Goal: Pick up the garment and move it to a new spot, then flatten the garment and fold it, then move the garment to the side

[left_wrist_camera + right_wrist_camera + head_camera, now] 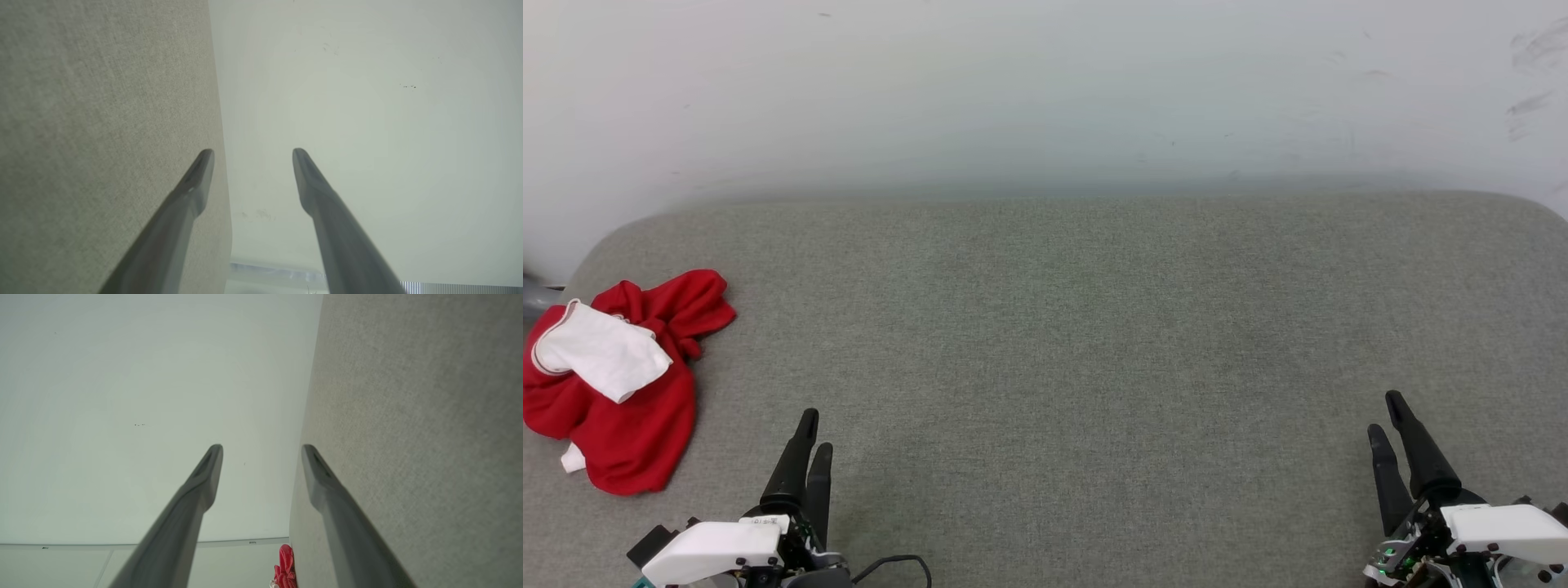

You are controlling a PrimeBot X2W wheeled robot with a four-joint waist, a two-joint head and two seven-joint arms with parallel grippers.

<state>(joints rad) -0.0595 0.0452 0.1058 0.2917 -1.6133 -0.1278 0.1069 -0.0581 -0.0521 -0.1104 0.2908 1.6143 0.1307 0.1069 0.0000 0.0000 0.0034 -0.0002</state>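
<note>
The garment (621, 384) lies crumpled at the far left edge of the grey fabric surface (1078, 343), red with a white sleeve turned up on top. A small red part of the garment (286, 565) peeks in at the bottom of the right wrist view. My left gripper (814, 429) hovers near the front edge, to the right of the garment and apart from it, open and empty. My right gripper (1387, 411) hovers at the front right, far from the garment, also open with nothing between its fingers.
A pale wall (1045, 90) rises right behind the grey surface. The surface has rounded back corners, and the garment hangs near its left edge. A wide bare stretch of fabric lies between the two grippers.
</note>
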